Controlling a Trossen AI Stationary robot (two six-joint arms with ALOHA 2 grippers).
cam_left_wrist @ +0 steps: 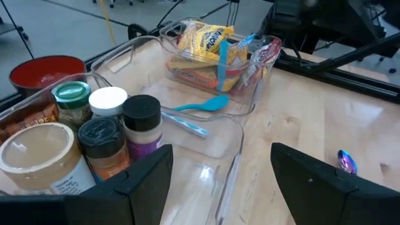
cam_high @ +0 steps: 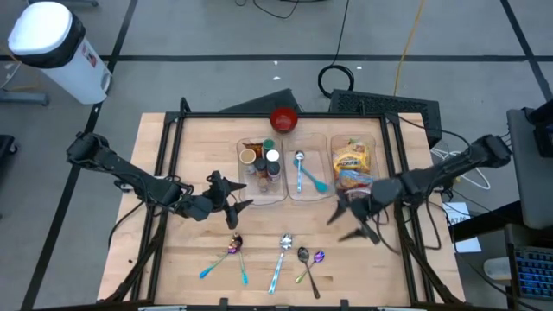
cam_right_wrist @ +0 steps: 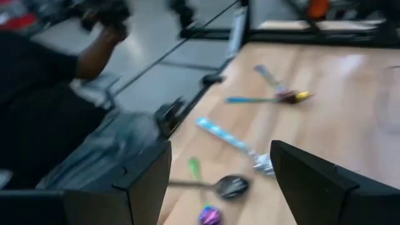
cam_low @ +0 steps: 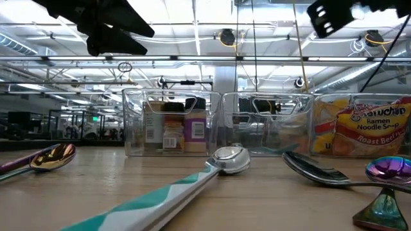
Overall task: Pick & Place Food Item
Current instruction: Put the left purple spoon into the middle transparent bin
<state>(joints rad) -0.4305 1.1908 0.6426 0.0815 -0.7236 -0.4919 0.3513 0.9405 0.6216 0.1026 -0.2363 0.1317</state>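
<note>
While in right bin | ramen packet (cam_low: 371,125) | reads "Ramen Noodle Soup", "Roast Beef"

We see three bins in a row mid-table (cam_high: 155,259): left bin (cam_high: 262,194) holds jars (cam_high: 249,158), middle bin (cam_high: 308,192) holds a spoon (cam_high: 304,173), right bin (cam_high: 380,142) holds ramen packs (cam_high: 352,164). A bowl (cam_high: 283,119) sits behind the bins. Loose spoons (cam_high: 281,255) lie in front of the bins near the front edge. Left gripper (cam_high: 238,206) hangs just beside the left bin; right gripper (cam_high: 354,223) is in front of the right bin.
</note>
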